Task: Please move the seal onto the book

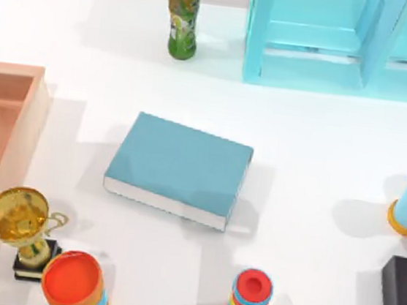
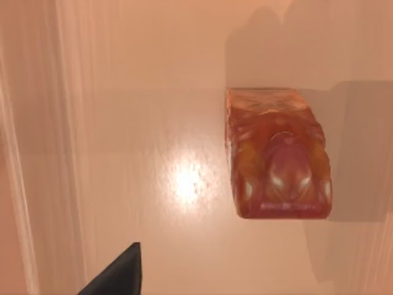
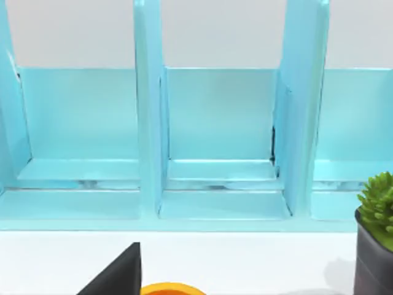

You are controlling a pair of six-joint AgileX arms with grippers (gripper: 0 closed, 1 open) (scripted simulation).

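Top view: the book [image 1: 178, 169] lies flat near the table's middle, its teal cover bare. A wooden tray [image 1: 21, 139] sits at the left edge, a trophy [image 1: 22, 227] just below it.

Left wrist view: the seal [image 2: 277, 157] lies on its side on a glossy pinkish-tan surface, well apart from the dark fingertip [image 2: 120, 273] of the left gripper at the frame's edge. Jaw state: cannot tell.

Right wrist view: light blue shelf unit [image 3: 215, 141] ahead, potted plant [image 3: 376, 243] beside it; one dark finger [image 3: 116, 273] visible, jaw state undetermined.
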